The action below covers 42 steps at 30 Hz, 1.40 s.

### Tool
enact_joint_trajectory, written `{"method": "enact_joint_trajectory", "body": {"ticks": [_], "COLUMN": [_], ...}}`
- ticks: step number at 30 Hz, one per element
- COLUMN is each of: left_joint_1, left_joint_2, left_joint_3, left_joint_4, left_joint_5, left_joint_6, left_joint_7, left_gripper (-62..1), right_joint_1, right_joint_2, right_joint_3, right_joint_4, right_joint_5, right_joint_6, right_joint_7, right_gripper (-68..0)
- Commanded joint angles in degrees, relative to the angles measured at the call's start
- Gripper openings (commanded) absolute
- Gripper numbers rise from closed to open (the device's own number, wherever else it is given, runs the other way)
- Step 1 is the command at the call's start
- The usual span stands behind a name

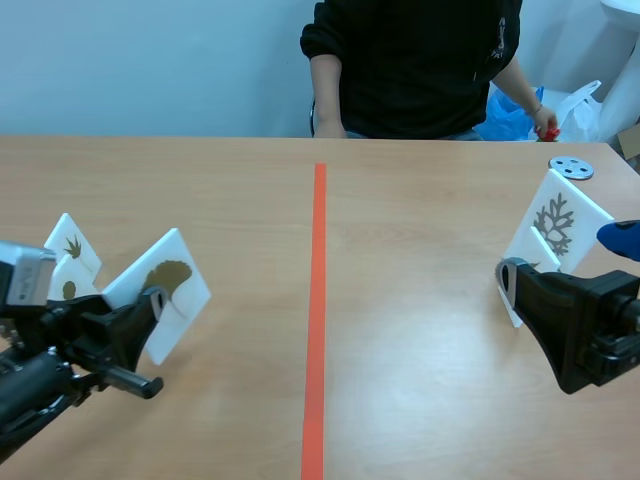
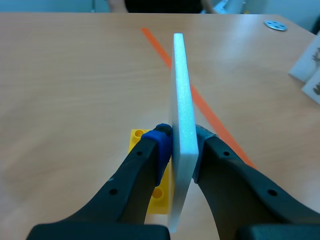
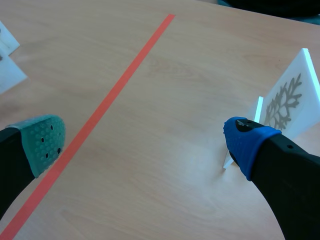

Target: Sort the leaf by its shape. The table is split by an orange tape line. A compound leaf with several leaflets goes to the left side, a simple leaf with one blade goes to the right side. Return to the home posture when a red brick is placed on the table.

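My left gripper [image 1: 152, 303] is shut on a white card [image 1: 165, 290] printed with a brown, rounded one-blade leaf, held tilted left of the orange tape line [image 1: 318, 300]. In the left wrist view the card [image 2: 181, 115] stands edge-on between the pads, with a yellow brick [image 2: 137, 137] under it. A card with a lobed, branching leaf [image 1: 555, 222] stands at the far right. My right gripper [image 1: 565, 262] is open just in front of it, with nothing between its pads. In the right wrist view this card [image 3: 290, 100] lies beyond the blue pad [image 3: 247, 142].
Two more leaf cards [image 1: 70, 262] stand behind my left gripper. A grey disc [image 1: 570, 167] lies at the back right. A person [image 1: 410, 65] sits across the table, one hand holding something red [image 1: 547, 130] beside the table's far right corner.
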Motion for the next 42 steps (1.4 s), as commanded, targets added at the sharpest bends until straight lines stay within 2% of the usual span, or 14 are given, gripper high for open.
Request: {"method": "enact_joint_trajectory", "body": {"ticks": [1,7,16,19,25,32,36,41,42], "left_joint_1": [1.6,6.1,5.9,6.0,5.1,2.2,1.2,1.0,1.0], "left_joint_2": [0.2,0.6,1.4,2.3,4.8,7.0,7.3,7.3,7.3], "left_joint_3": [-1.5,-7.9,-11.4,-12.0,-12.1,-12.1,-12.1,-12.2,-12.2], "left_joint_4": [1.6,1.9,-1.0,-3.9,-9.7,-13.9,-14.6,-14.6,-14.6], "left_joint_5": [-0.2,-0.2,-0.2,-0.2,-0.2,-0.2,-0.1,-0.1,-0.1], "left_joint_6": [-0.4,0.8,8.6,8.7,8.7,8.7,9.4,11.2,11.6], "left_joint_7": [-1.0,-1.1,-1.2,-1.4,-7.5,-10.8,-11.1,-11.2,-11.2], "left_gripper": [-55.4,-55.4,-55.3,-55.2,-55.2,-55.1,-50.4,-49.6,-46.9], "right_joint_1": [0.5,1.2,1.5,1.5,1.5,1.5,1.5,1.5,1.5], "right_joint_2": [0.3,0.3,0.3,0.3,0.3,0.3,0.3,0.3,0.3], "right_joint_3": [0.2,0.2,0.2,0.2,0.2,0.2,0.2,0.2,0.2], "right_joint_4": [0.2,0.2,0.2,0.2,0.2,0.2,0.2,0.2,0.2], "right_joint_5": [0.6,0.6,0.6,0.6,0.6,0.6,0.6,0.6,0.6], "right_joint_6": [-0.2,-0.4,-0.4,-0.4,-0.4,-0.4,-0.4,-0.4,-0.4], "right_joint_7": [0.9,0.9,0.8,0.9,0.9,0.9,0.9,0.9,0.9], "right_gripper": [0.4,0.4,0.4,0.4,0.4,0.4,0.4,0.4,0.4]}}
